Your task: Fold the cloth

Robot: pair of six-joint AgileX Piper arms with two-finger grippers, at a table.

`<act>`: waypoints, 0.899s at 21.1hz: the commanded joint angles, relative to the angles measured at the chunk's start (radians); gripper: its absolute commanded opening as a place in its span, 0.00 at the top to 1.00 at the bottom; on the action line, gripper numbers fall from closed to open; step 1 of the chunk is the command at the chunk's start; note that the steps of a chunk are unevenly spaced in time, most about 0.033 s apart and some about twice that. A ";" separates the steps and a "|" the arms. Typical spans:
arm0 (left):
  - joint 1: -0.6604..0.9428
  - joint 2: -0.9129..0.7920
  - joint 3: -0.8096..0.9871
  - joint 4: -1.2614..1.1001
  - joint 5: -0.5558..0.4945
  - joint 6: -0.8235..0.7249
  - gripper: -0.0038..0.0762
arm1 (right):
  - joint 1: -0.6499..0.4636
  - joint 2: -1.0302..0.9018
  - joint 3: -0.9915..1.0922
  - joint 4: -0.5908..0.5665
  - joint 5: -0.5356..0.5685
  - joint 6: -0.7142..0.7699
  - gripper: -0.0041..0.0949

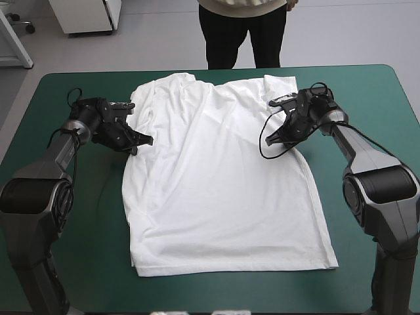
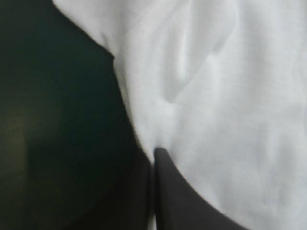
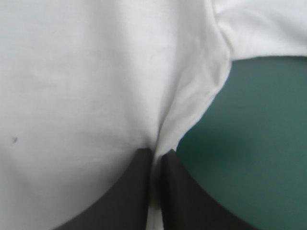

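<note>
The T-shirt (image 1: 220, 184) is lying flat mid-table, its edges being pinched by the left gripper (image 1: 144, 140) at ten o'clock and the right gripper (image 1: 270, 139) at two. A first fold is likely being started; both edges would need lifting together, evenly.

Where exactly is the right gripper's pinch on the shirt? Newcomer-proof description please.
On the teal-green table a white T-shirt lies spread flat, sleeves toward the far edge. The right gripper is closing on its side edge just under the sleeve on that arm's side, the left gripper is shut on the opposite edge.
</note>
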 commanded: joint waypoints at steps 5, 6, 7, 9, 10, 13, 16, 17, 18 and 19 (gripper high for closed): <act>-0.011 -0.130 -0.026 0.000 -0.093 0.001 0.96 | 0.000 -0.182 -0.065 -0.025 -0.026 -0.013 0.97; -0.009 -0.161 -0.041 0.009 -0.100 0.005 0.96 | -0.006 -0.229 -0.065 -0.018 -0.038 -0.013 0.98; -0.009 -0.183 -0.058 0.018 -0.100 0.007 0.96 | -0.008 -0.265 -0.065 -0.009 -0.043 -0.018 0.98; -0.009 -0.230 -0.118 0.055 -0.089 0.009 0.96 | -0.019 -0.353 -0.065 0.018 -0.062 -0.027 0.98; -0.009 -0.261 -0.164 0.079 -0.080 0.009 0.96 | -0.026 -0.410 -0.065 0.030 -0.072 -0.032 0.98; -0.009 -0.329 -0.278 0.099 -0.054 0.007 0.96 | -0.026 -0.529 -0.065 0.039 -0.097 -0.048 0.98; -0.009 -0.398 -0.391 0.097 0.003 0.002 0.96 | -0.026 -0.641 -0.065 0.039 -0.120 -0.055 0.98; -0.009 -0.414 -0.420 0.097 0.013 0.002 0.96 | -0.026 -0.669 -0.065 0.039 -0.120 -0.061 0.98; -0.009 -0.435 -0.445 0.097 0.026 0.002 0.96 | -0.026 -0.696 -0.065 0.039 -0.120 -0.065 0.98; -0.009 -0.456 -0.468 0.097 0.036 0.002 0.96 | -0.026 -0.723 -0.065 0.039 -0.120 -0.068 0.98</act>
